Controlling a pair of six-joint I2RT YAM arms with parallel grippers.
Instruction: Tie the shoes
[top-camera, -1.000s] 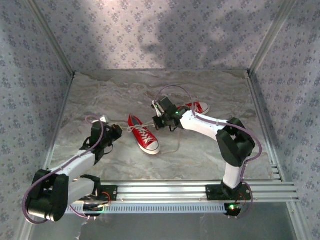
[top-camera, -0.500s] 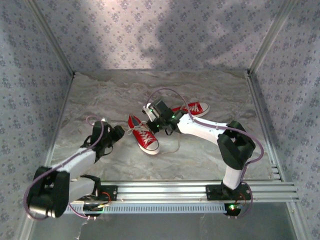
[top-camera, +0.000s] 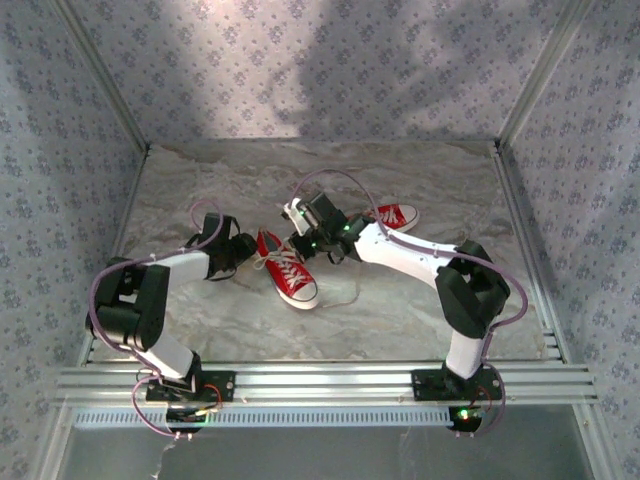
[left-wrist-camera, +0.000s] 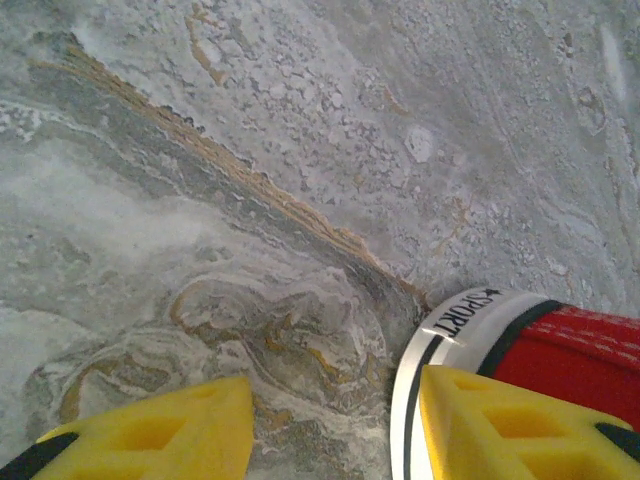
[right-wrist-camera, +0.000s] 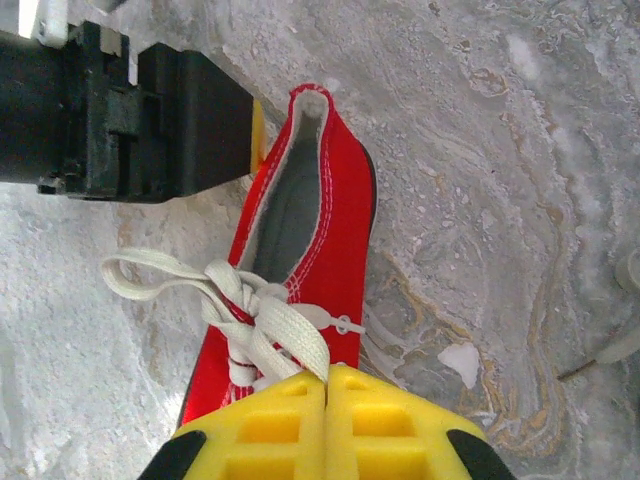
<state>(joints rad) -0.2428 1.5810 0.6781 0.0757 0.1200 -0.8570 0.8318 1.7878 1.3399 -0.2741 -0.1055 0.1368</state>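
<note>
- Left claw (left-wrist-camera: 335, 388) sits low over the desk (top-camera: 400, 310) with its yellow fingers (left-wrist-camera: 150, 430) parted to a middling gap and only bare surface between them.
- Near shoe (top-camera: 290, 270), red with a white sole, lies just right of that claw. Its heel touches or sits just behind the claw's right finger.
- Right claw (right-wrist-camera: 327, 385) hangs over the near shoe's laced front, fingers pressed together on a white lace (right-wrist-camera: 290, 335) that runs out from the knot.
- Far shoe (top-camera: 398, 214) lies further right and back, partly behind the right arm.
- The desk is grey-and-tan marbled, with an aluminium rail (top-camera: 330, 378) along its near edge.
- Patterned walls (top-camera: 300, 70) enclose three sides.
</note>
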